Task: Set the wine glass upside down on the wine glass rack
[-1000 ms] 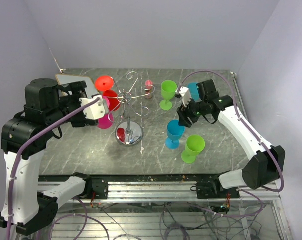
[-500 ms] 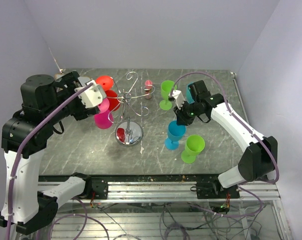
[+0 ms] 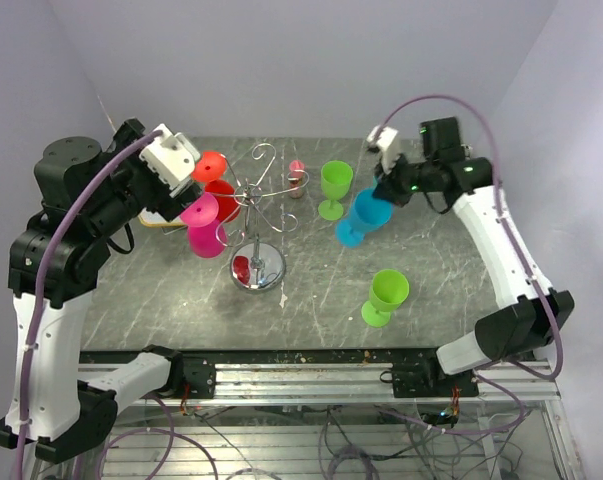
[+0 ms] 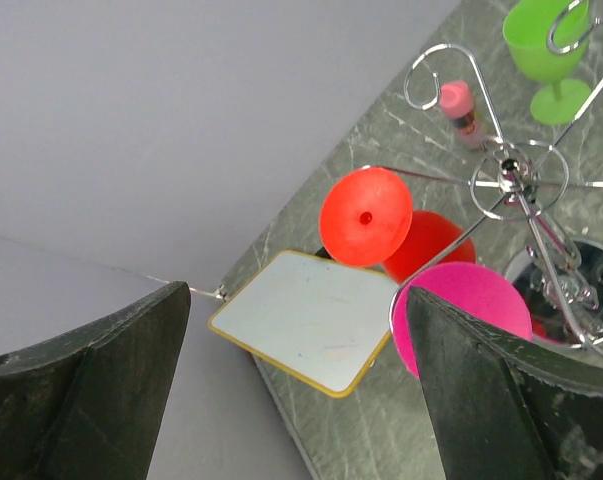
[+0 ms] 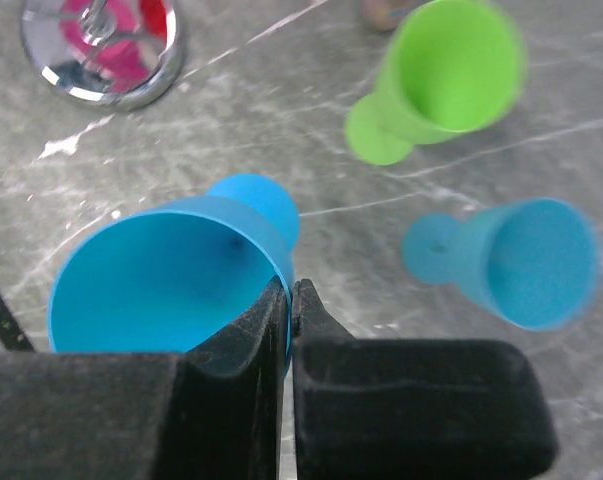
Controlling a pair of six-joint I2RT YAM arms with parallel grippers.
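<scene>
blue wine glass (image 3: 364, 217), rim pinched in the right gripper's (image 5: 289, 298) jaws, hangs tilted off the desk (image 3: 431, 290) right of centre, not yet inverted on the wine glass rack (image 3: 258, 265); left gripper's (image 4: 296, 330) jaws gape empty.

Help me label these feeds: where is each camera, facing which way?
Top external: above and behind both arms, looking down on them.
Left wrist: behind the open left gripper, facing the wine glass rack's top.
Right wrist: behind the right gripper, looking down over the blue glass it pinches.
All three show the rack.
</scene>
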